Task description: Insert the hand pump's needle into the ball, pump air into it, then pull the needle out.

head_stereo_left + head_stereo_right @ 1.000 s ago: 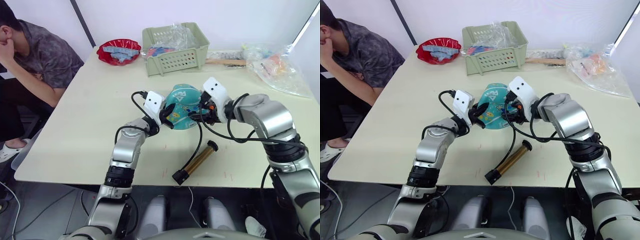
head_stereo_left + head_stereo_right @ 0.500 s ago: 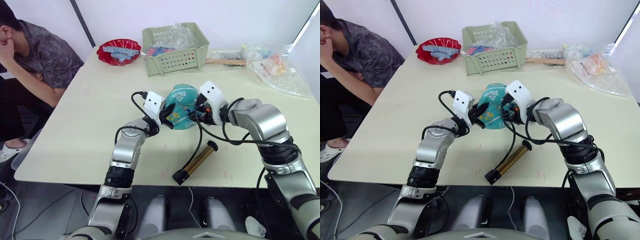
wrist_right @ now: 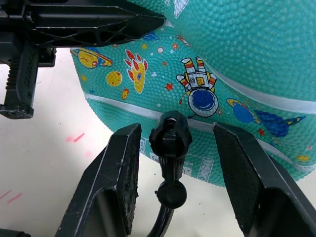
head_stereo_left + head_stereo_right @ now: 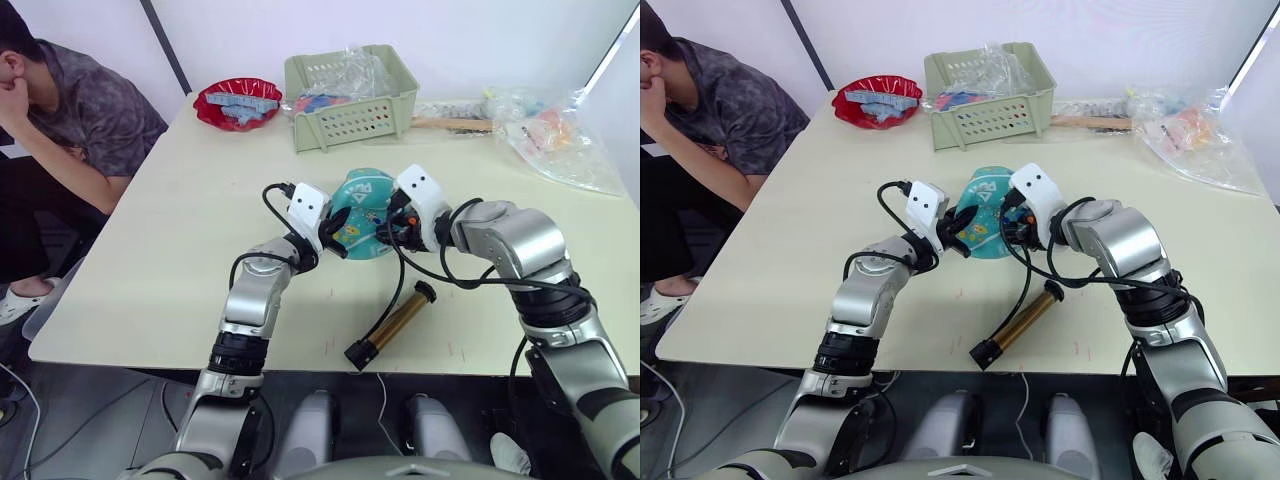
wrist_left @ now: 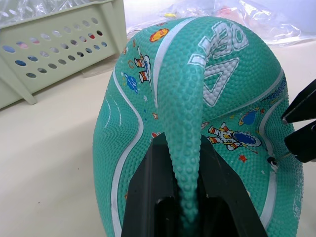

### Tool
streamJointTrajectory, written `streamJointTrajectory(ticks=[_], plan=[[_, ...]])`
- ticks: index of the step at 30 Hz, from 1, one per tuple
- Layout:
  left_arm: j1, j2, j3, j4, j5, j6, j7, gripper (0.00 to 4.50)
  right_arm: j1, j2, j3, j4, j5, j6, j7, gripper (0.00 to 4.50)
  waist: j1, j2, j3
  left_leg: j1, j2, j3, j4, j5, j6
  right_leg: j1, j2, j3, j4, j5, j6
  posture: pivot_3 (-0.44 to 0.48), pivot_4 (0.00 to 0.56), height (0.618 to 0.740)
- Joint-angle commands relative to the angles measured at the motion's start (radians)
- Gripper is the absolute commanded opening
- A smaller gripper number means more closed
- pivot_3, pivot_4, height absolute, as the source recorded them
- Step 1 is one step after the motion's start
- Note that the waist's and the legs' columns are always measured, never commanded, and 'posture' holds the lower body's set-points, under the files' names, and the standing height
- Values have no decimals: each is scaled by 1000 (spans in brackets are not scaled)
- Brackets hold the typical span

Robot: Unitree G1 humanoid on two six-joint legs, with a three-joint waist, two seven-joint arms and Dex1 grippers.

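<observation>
Ball (image 4: 362,214), pebbled teal rubber with white seams and cartoon astronaut prints, sits mid-frame on the smooth cream tabletop (image 4: 150,260), partly deflated and creased. On its left side the left gripper (image 5: 183,197) pinches a raised fold of the rubber tight between its flat black fingers. On the ball's right side the right gripper (image 3: 174,148) stands with fingers spread wide on either side of the needle's (image 3: 170,137) rounded black fitting, which is pressed against the ball by a white seam; the fingers do not touch it. A thin black hose curves down from the fitting to the pump (image 4: 393,323), a slim brass cylinder with black caps lying slantwise below the ball.
</observation>
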Motion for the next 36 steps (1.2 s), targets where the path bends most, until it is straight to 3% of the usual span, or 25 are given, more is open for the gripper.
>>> streamJointTrajectory(ticks=[1, 3, 6, 8, 9, 17, 25, 36], plan=[[32, -8, -70, 43, -2, 30, -35, 0, -16, 10, -23, -9, 15, -7, -12, 2413, 0, 0, 0, 0, 0, 0, 0, 0, 0, 0, 0, 0, 0, 0, 0, 0, 150, 740], [34, -8, -71, 42, -2, 29, -35, 0, -18, 7, -16, -8, 17, -2, -11, 2413, 0, 0, 0, 0, 0, 0, 0, 0, 0, 0, 0, 0, 0, 0, 0, 0, 150, 740], [35, -8, -70, 44, -2, 28, -34, 0, -19, 10, -21, -6, 25, -6, -12, 1659, 0, 0, 0, 0, 0, 0, 0, 0, 0, 0, 0, 0, 0, 0, 0, 0, 150, 740], [35, -10, -70, 44, -2, 28, -32, 0, -21, 7, -22, -4, 31, -9, -13, 584, 0, 0, 0, 0, 0, 0, 0, 0, 0, 0, 0, 0, 0, 0, 0, 0, 150, 740], [36, -10, -70, 44, -2, 28, -31, 0, -23, 4, -20, -4, 32, -12, -13, 350, 0, 0, 0, 0, 0, 0, 0, 0, 0, 0, 0, 0, 0, 0, 0, 0, 150, 740], [42, -9, -70, 47, -1, 24, -31, 0, -44, -76, 70, -20, 3, -74, 26, 350, 1, 0, 0, 0, 0, 0, 0, 0, 0, 0, 0, 0, 0, 0, 0, 0, 150, 740], [39, -14, -70, 54, -7, 23, -31, 0, -115, -195, 336, 7, -118, -255, 165, 350, 1, 0, 0, 0, -1, -1, 0, 0, 0, 1, -1, -1, -1, 0, 0, 0, 150, 740], [28, -32, -31, 64, -41, 57, -14, 0, -199, -144, 478, 222, -271, -384, 303, 350, -3, 1, -2, 3, -1, -2, 0, 0, 0, 4, -1, -2, -1, 0, 0, 0, 150, 740]])
